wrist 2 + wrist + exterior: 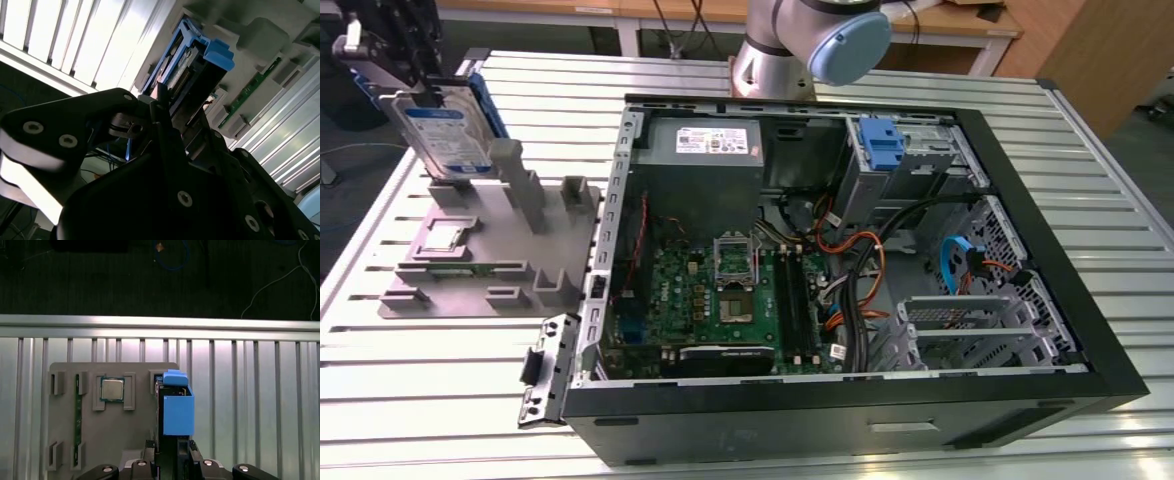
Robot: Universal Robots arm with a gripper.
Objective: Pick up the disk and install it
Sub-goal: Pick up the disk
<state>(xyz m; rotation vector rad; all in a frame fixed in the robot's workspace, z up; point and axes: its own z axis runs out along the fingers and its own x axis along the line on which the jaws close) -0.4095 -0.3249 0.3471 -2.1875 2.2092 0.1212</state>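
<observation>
the disk (438, 130) stands on edge at the far end of the grey fixture (467, 275), on the exterior view's left, well apart from the open PC case (1107, 370). The gripper (171, 452) is on its upper end. In the first wrist view the fingers (192, 449) sit either side of it, clamped on the disk. Can't tell whether its lower edge is seated in the fixture slot.

The exterior view shows the blue-and-white label face. The first wrist view shows the disk end-on with its blue carrier, plus a CPU (112, 389) and memory stick (77, 415) in the fixture beside it. The second wrist view shows the carrier's blue tab (218, 54).

Inside the case are the motherboard (720, 290), the power supply (707, 150) and a bare blue bracket (883, 145) in the far bay. Everything sits on the ribbed metal counter (427, 400).
</observation>
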